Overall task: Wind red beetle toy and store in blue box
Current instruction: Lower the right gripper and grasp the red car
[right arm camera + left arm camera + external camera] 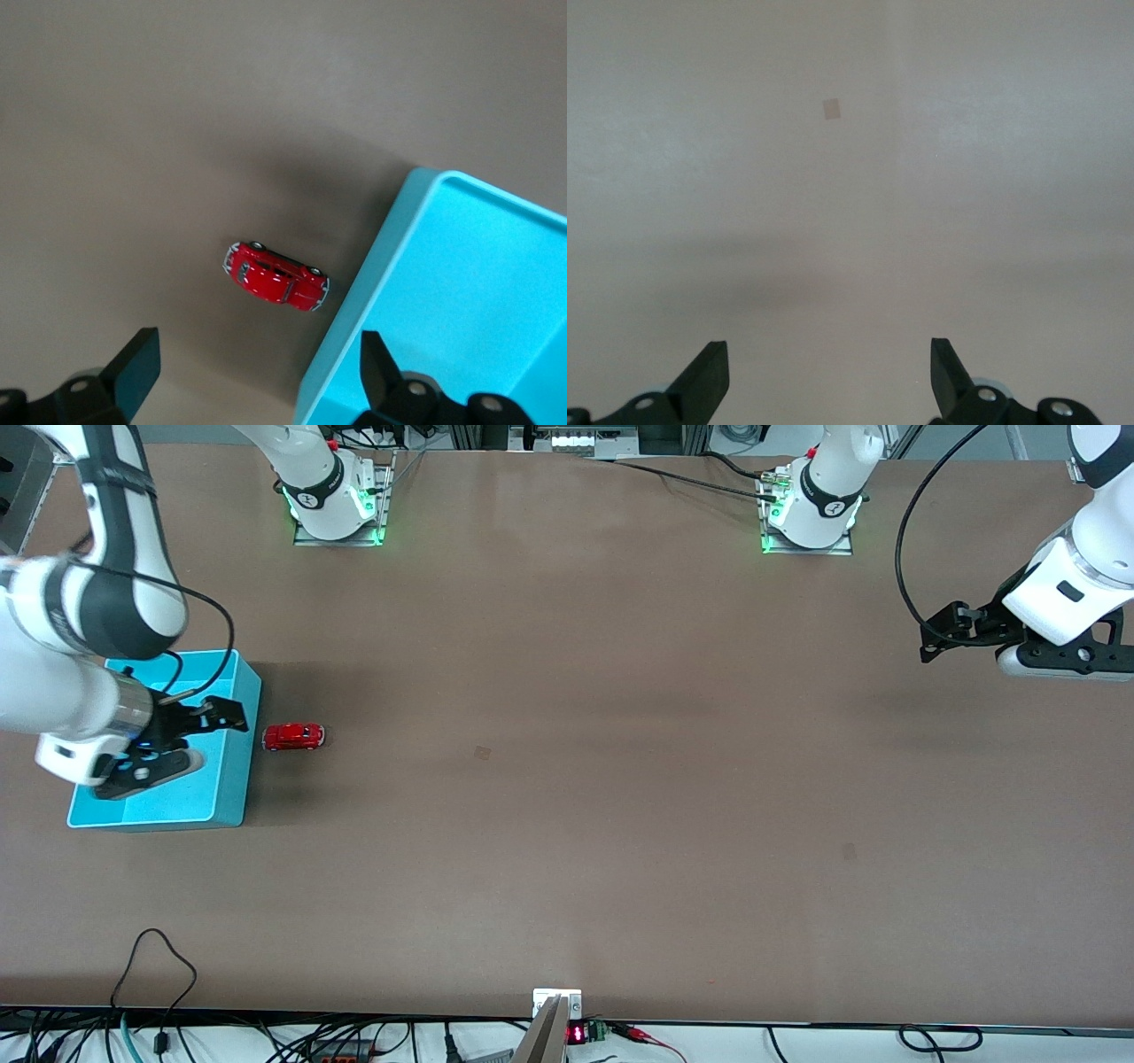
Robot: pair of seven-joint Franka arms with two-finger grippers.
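Observation:
The red beetle toy stands on the brown table just beside the blue box, on the side toward the left arm. No object shows inside the part of the box that I can see. My right gripper hangs open over the box's edge closest to the toy, with nothing between its fingers. My left gripper waits open above bare table at the left arm's end, holding nothing.
The two arm bases stand along the table's back edge. A small square mark sits near the table's middle. Cables trail over the front edge, where a small fixture is mounted.

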